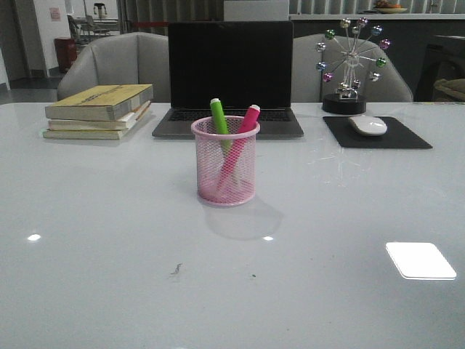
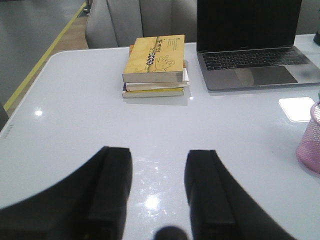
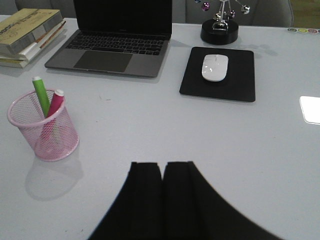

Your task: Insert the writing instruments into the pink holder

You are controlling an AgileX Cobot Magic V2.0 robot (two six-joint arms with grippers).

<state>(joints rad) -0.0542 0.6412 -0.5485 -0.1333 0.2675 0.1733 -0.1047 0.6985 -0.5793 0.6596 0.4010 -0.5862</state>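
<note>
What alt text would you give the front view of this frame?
A pink mesh holder stands mid-table with a green marker and a pink marker leaning inside, tips above the rim. Behind it are an open laptop, stacked books, a mouse on a black pad and a small Ferris-wheel ornament. No arm is visible.

Pink wire-mesh pen cup (image 1: 225,161); bright green marker (image 1: 219,115), white-tipped; magenta marker (image 1: 248,121), white-tipped; yellow-covered books (image 1: 99,110); black mouse pad (image 1: 376,133); white mouse (image 1: 368,125); grey laptop (image 1: 229,78), black screen.

Print runs along the top book's (image 2: 154,58) yellow cover, too small to read.
</note>
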